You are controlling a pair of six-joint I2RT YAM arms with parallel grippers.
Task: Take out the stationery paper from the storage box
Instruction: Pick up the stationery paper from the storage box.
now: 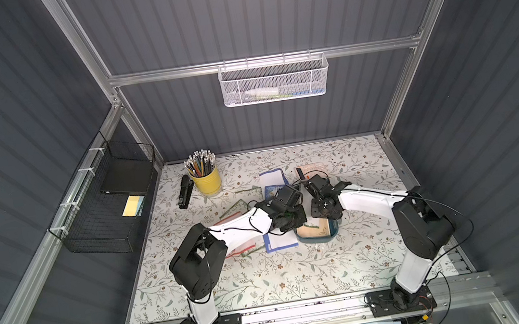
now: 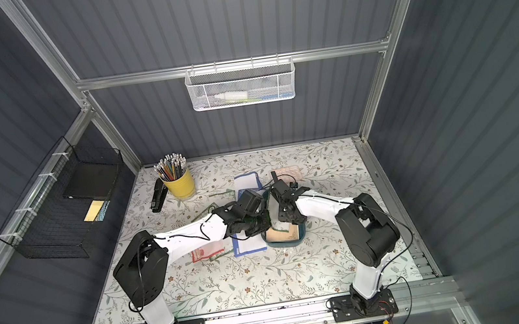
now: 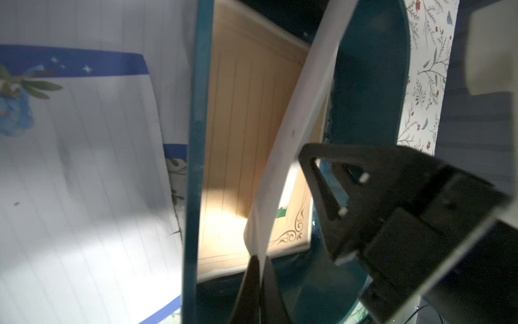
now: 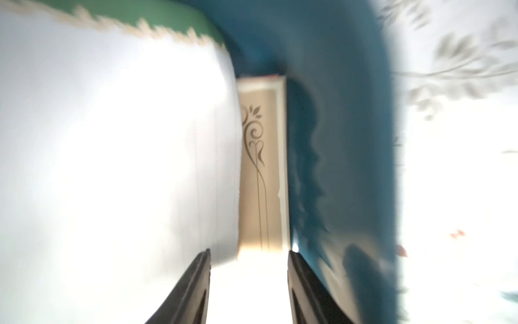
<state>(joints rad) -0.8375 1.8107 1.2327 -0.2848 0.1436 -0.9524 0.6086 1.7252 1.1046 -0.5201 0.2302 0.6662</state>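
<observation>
While left gripper (image 3: 260, 269) pinches white sheet (image 3: 302, 112) edge over storage box (image 3: 372, 84), right gripper (image 4: 249, 254) jaws apart.

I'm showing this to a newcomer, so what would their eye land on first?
The left arm and right arm converge over the teal storage box at mid-table, where the left jaws pinch a white sheet raised above the tan sheet lying inside. A yellow cup of pencils stands at the back left.

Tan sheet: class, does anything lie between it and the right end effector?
Partly: the white sheet held by the left end effector overhangs part of the tan sheet; the strip facing the right end effector is bare.
</observation>
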